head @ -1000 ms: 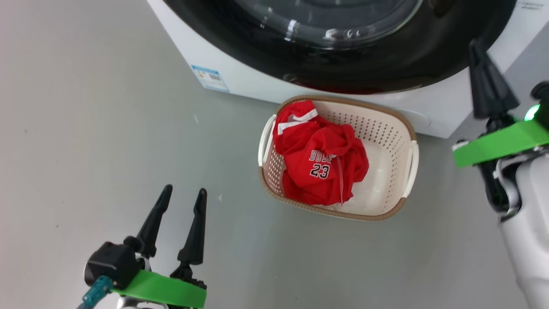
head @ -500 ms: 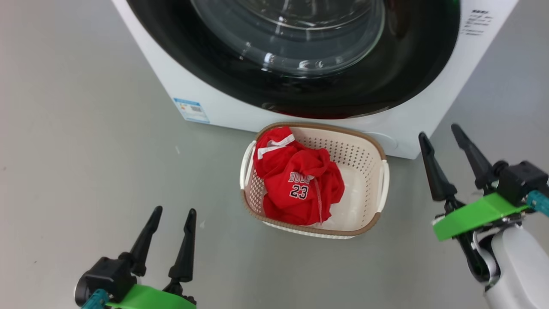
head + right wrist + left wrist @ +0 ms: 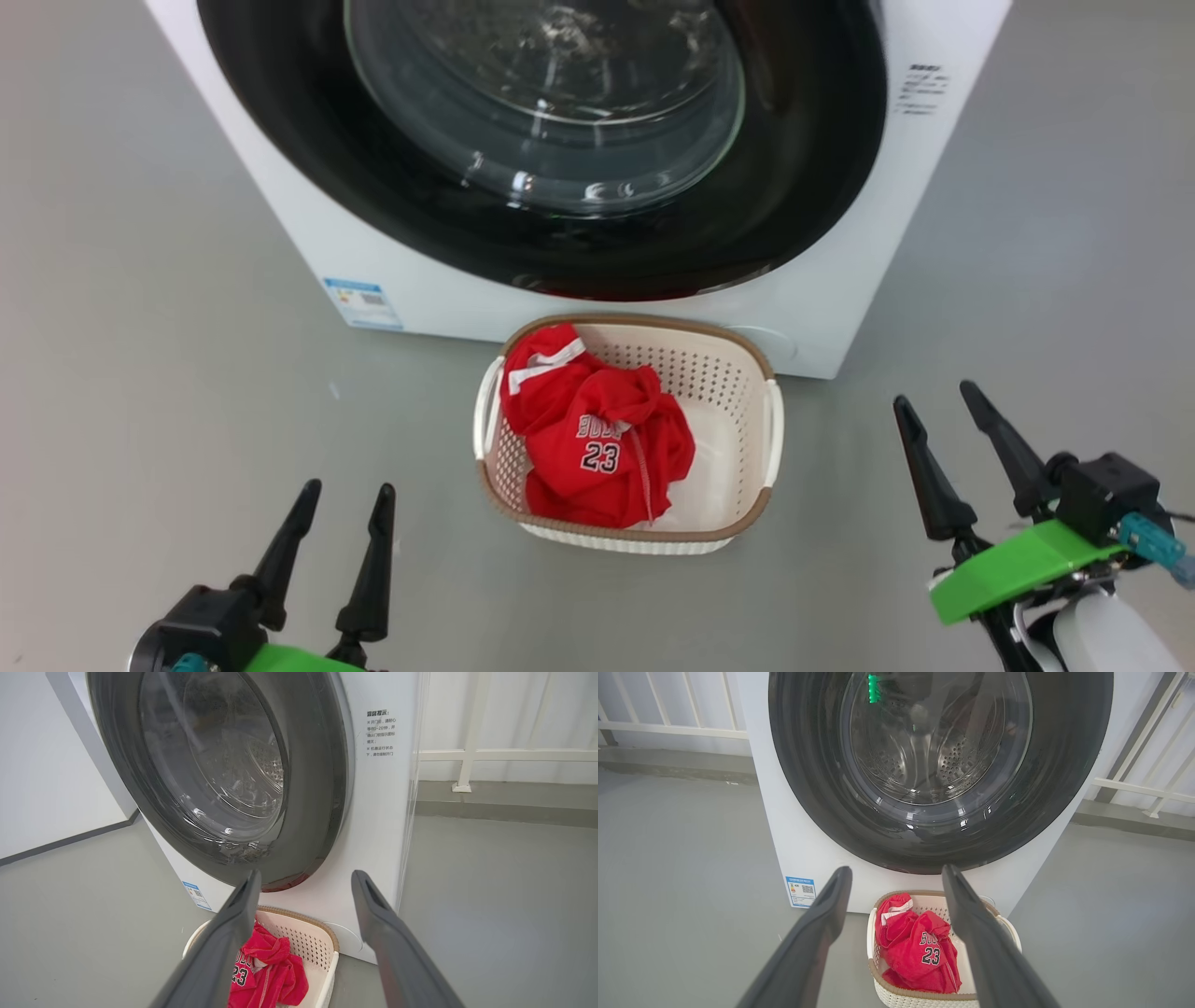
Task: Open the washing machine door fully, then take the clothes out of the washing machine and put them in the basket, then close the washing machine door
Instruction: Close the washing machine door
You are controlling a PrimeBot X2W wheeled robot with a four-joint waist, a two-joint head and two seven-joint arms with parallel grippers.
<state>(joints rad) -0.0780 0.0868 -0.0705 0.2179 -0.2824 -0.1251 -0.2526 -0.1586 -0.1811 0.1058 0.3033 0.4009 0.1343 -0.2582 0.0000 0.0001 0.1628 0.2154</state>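
Note:
The white washing machine [image 3: 308, 252] fills the top of the head view. Its door [image 3: 803, 168], black-rimmed with a glass bowl centre, lies shut against the front; the wrist views show the door [image 3: 1064, 774] and door [image 3: 317, 812] flush too. In front of it stands the cream basket [image 3: 738, 392] with the red clothes [image 3: 597, 448] bunched in its left half, "23" showing. My left gripper [image 3: 344, 488] is open at the lower left, apart from everything. At the lower right my right gripper [image 3: 934, 390] stands open, with nothing between its fingers.
Grey floor [image 3: 140, 420] surrounds the machine and basket. A small blue label [image 3: 362, 303] sits at the machine's lower left corner. White railings [image 3: 668, 728] run behind the machine on the left, and a railing [image 3: 504, 756] runs past its right side.
The head camera has tilted up, so more of the door shows. My right gripper has gone from shut to open and come down to the lower right, fingers pointing up.

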